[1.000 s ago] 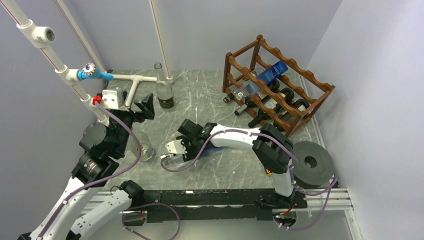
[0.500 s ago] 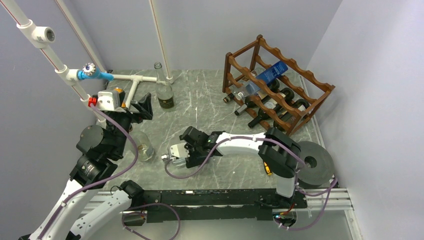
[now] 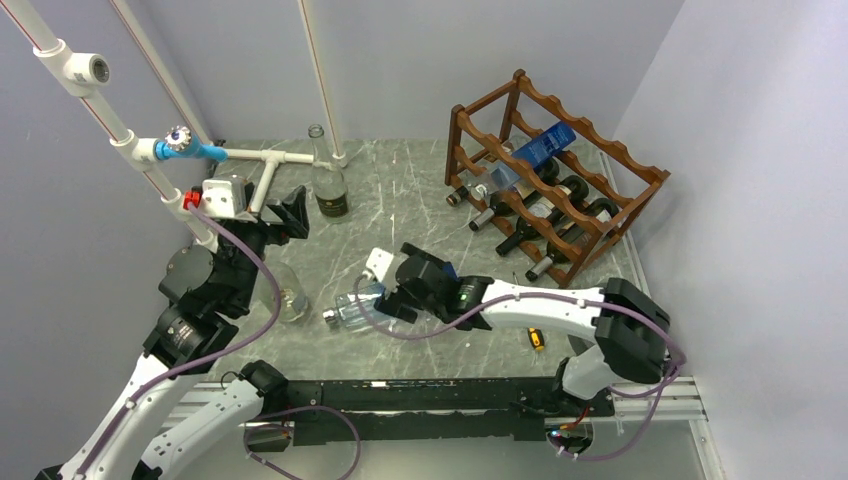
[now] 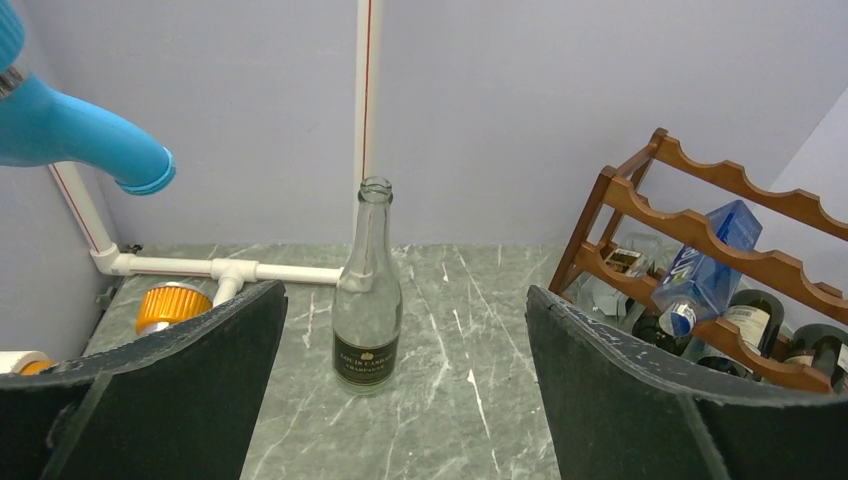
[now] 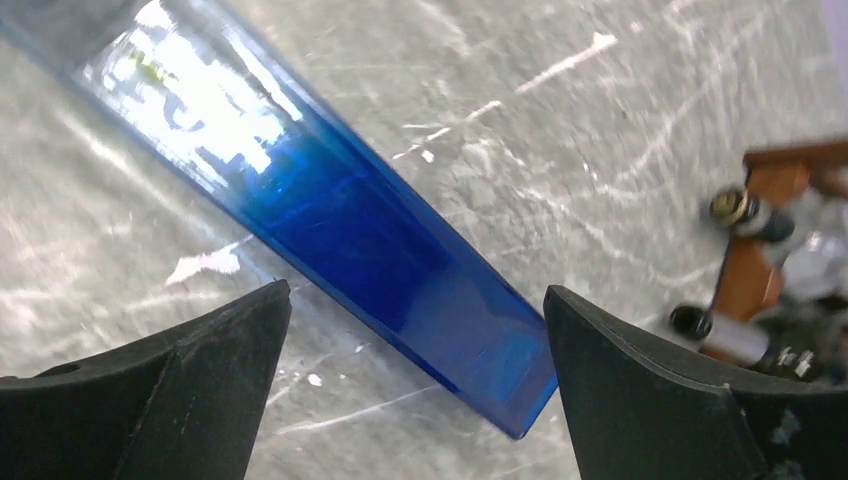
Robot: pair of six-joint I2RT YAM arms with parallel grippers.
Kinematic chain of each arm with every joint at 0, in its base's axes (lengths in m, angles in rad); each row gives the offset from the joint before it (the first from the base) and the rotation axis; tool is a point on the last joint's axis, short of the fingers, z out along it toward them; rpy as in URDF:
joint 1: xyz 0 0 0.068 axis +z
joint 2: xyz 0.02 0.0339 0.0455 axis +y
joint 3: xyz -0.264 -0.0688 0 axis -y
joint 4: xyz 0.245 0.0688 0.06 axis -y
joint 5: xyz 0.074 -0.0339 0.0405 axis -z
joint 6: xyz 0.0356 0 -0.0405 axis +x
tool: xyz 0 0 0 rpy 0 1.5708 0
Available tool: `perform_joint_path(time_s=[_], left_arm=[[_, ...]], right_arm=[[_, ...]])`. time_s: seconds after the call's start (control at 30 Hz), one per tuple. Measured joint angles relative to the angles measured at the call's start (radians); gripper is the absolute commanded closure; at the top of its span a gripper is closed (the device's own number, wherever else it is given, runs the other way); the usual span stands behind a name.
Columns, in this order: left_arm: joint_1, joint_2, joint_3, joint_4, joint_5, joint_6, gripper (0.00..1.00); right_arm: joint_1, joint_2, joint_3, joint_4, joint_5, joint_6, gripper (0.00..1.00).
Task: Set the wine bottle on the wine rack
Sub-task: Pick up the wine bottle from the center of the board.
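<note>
A square bottle [image 3: 355, 308], clear at the neck end and deep blue at the base, lies flat on the grey marble table. In the right wrist view this bottle [image 5: 330, 200] runs slantwise between the fingers of my right gripper [image 5: 416, 290], which stands open just above it, not gripping. From above, the right gripper [image 3: 395, 298] is at the bottle's right end. The wine rack [image 3: 480, 110] stands at the back right, with several bottles in it. My left gripper [image 4: 405, 290] is open and empty, facing an upright clear bottle [image 4: 367, 300] with a black label.
White pipes [image 3: 262, 156] with a blue fitting [image 3: 195, 150] lie at the back left. A clear glass bottle [image 3: 287, 297] sits beside the left arm. A small yellow object [image 3: 535, 338] lies by the right forearm. Walls close in the table on three sides.
My right gripper opened wider and rose above the blue bottle; the bottle lies on the table. The left arm swayed slightly and returned.
</note>
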Motion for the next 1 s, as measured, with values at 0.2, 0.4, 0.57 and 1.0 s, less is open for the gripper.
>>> perform_joint_path(time_s=[0.2,0.4,0.57,1.0], left_arm=[[0.0,-0.001,0.0,0.002,-0.006,-0.003,0.04],[0.0,-0.001,0.0,0.002,-0.012,-0.003,0.04],[0.0,0.0,0.0,0.003,-0.015,-0.002,0.04],[0.0,0.013,0.0,0.005,-0.022,-0.002,0.04]], right_arm=[[-0.002,-0.107,-0.052,0.003,0.136,0.53,0.0],[-0.008,-0.201,-0.153,-0.021,0.208,1.081,0.0],[-0.047,-0.213,-0.265,-0.034,0.227,1.393,0.0],[-0.29,-0.012,-0.245,0.162,0.137,1.469,0.01]])
